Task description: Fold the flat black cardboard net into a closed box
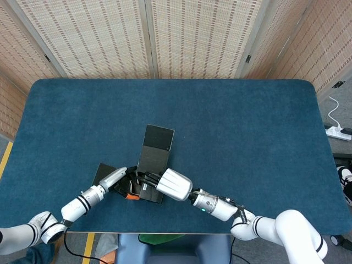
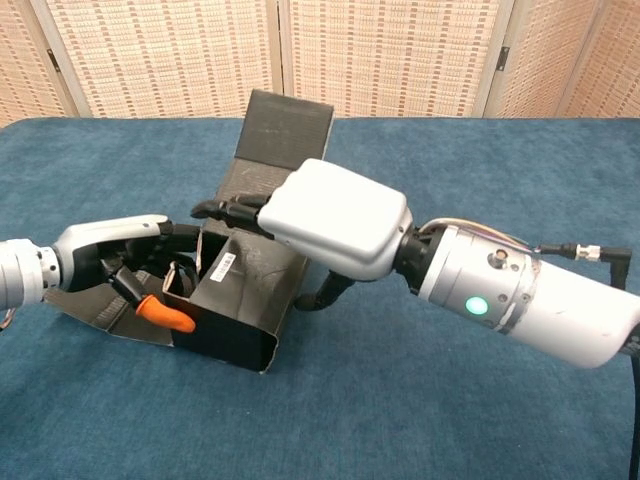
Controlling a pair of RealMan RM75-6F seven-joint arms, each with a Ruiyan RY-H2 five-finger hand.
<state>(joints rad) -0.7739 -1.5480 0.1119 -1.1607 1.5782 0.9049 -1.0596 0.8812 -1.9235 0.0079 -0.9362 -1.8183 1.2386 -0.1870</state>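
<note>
Two hands meet at one black cardboard box (image 1: 149,173) near the front edge of the blue desk (image 1: 247,132), as we see from the head view. The box is only partly folded: a long panel stands up from the box's far side, tilted away from the robot, with its end flap (image 1: 158,137) angled up toward the far side. A second flap (image 1: 104,172) lies flat to the left. Our left hand (image 1: 118,180) reaches in from the lower left and our right hand (image 1: 171,184) from the lower right, both at the box's near end. From here we cannot tell how the fingers lie.

In the chest view, the box (image 2: 245,320) sits on the desk (image 2: 450,400) with its open side to the left. The right hand (image 2: 335,215) lies over the top, its dark fingers (image 2: 225,208) stretched along the upper edge of one wall and its thumb curled beneath on the outer side, so we are gripping that wall. The left hand (image 2: 115,250) is at the box's open left side, its orange-tipped thumb (image 2: 165,313) pointing at the front wall; its fingers are loosely curled, and we cannot tell whether they grip anything. The tall back flap (image 2: 283,128) stands upright behind the right hand.
</note>
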